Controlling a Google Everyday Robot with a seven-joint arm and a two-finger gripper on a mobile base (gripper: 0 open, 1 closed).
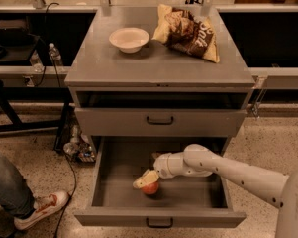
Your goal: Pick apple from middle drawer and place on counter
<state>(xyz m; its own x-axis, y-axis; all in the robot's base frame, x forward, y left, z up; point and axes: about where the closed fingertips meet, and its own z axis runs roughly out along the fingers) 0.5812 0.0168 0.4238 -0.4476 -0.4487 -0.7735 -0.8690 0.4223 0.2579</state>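
Camera view: A one-armed mobile robot reaches into the open drawer [159, 216] of a grey cabinet, its tool [144, 179] low over the tray and right at the apple [150, 188]. The apple lies on the drawer floor near the middle, slightly toward the front, with the tool's pale tip covering its upper left side. They look to be touching. Whether the tool is released or clenched on the fruit cannot be told from here. The white arm [227, 170] comes in from the lower right, over the drawer's right wall.

The step in hand appears to be the grasp itself, and the apple is not yet lifted. The next move would call for a firm hold. After that comes a straight rise clear of the upper drawer [160, 122], which juts just above. Then the apple must be carried up to the table [158, 68]. A bowl [129, 38] and a chip bag [188, 31] sit at its back, leaving the front bare for the set-down. A bystander's shoe [42, 209] shows at lower left.
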